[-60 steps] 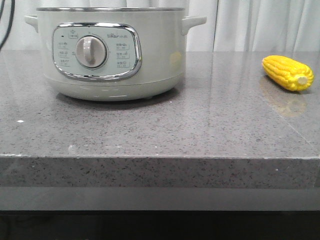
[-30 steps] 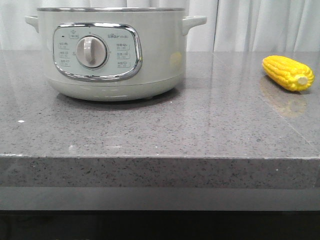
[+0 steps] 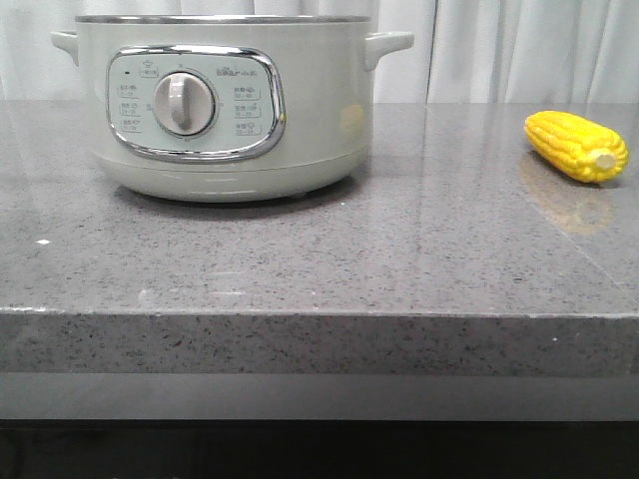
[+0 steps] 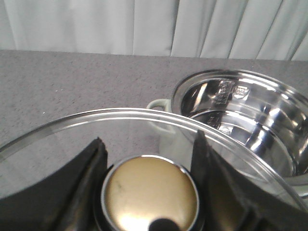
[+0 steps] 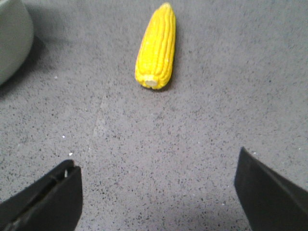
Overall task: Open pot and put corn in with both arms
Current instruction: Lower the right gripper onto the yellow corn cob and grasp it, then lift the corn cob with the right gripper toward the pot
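Observation:
The pale-green pot stands at the back left of the counter, its lid off. In the left wrist view its shiny steel inside is open and empty. My left gripper is shut on the gold knob of the glass lid and holds it beside the pot. The yellow corn lies on the counter at the right. In the right wrist view the corn lies ahead of my right gripper, which is open and empty above the counter. Neither gripper shows in the front view.
The grey speckled counter has its front edge near the camera. White curtains hang behind it. The pot's side shows at the edge of the right wrist view.

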`<state>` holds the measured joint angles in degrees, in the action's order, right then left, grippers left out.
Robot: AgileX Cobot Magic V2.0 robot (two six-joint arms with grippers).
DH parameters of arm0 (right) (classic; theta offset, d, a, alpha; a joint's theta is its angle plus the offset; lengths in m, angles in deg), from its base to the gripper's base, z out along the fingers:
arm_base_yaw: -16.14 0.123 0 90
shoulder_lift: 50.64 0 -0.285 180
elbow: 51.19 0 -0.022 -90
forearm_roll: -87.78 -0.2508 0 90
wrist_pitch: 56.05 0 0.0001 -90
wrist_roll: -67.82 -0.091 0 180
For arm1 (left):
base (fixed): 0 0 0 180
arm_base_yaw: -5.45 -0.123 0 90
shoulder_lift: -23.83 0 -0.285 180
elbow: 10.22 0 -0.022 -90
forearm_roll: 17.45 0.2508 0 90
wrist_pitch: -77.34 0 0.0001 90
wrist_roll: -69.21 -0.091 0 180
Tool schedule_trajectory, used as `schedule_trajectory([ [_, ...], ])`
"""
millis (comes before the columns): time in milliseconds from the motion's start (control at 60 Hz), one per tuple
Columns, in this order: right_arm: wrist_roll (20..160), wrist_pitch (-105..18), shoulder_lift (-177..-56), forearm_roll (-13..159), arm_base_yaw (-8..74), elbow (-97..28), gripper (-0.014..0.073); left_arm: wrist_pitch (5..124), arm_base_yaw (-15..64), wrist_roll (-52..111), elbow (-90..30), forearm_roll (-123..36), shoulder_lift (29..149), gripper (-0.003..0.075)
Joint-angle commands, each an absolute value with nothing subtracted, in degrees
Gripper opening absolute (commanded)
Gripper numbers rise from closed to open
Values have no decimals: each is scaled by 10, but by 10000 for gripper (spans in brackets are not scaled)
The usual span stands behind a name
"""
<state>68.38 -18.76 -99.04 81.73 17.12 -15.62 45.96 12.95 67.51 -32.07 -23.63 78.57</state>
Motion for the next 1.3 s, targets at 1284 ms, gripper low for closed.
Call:
schedule_trajectory([
  [1284,693,-88,-1599,796,171,-641,652,530,120,679,-360,-235,683,221],
])
